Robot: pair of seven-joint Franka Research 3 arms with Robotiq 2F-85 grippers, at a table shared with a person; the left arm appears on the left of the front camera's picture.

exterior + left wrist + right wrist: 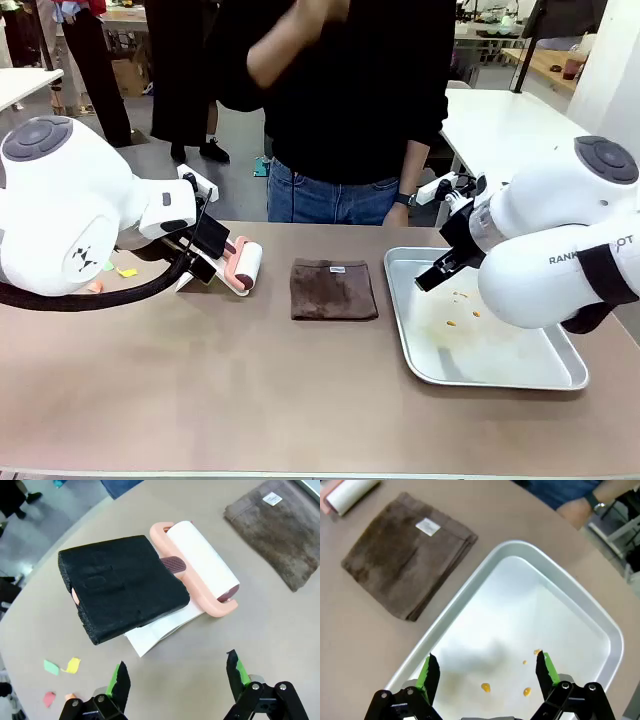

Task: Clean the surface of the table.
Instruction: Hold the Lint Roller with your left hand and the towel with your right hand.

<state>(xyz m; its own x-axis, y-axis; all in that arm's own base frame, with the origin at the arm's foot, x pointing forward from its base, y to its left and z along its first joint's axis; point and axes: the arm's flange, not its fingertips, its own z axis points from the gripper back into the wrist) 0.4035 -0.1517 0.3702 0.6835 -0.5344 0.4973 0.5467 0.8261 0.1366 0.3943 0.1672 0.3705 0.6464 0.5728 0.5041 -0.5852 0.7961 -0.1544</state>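
While foam tops roller, table littered

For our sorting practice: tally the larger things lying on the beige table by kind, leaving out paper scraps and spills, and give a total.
Brown cloth: 1
Lint roller: 1
Black sponge block: 1
White sheet under the block: 1
Metal tray: 1
Total on the table: 5
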